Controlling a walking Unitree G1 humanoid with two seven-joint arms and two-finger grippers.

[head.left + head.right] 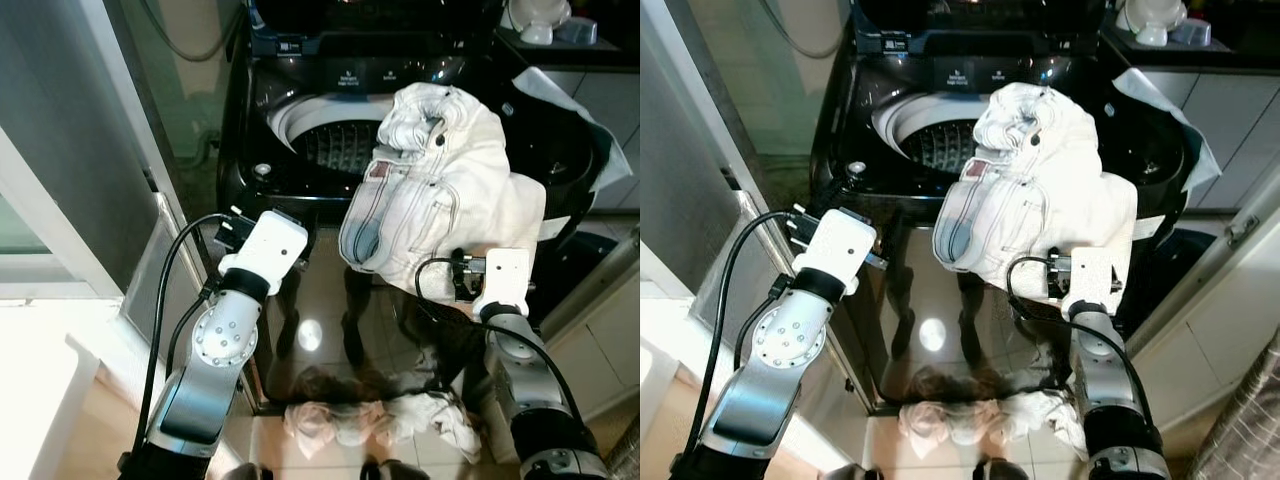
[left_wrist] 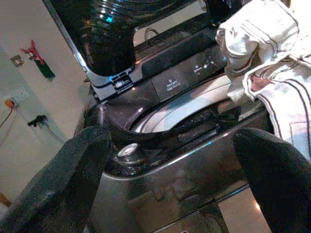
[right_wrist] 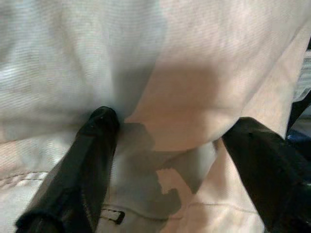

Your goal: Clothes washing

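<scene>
On the left, our left gripper hangs before the washer, its 2 fingers spread wide with nothing between them, pointing at the open drum. Center, white trousers sit bunched over the washer's front rim, just beside the drum. On the right, our right gripper presses into that cloth, fingers apart, fabric between them. Below us, more clothes lie on the floor.

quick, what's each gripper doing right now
Left gripper: open, holding nothing, in front of the washing machine.
Right gripper: fingers spread against the white garment; whether it grips the cloth cannot be told.
</scene>
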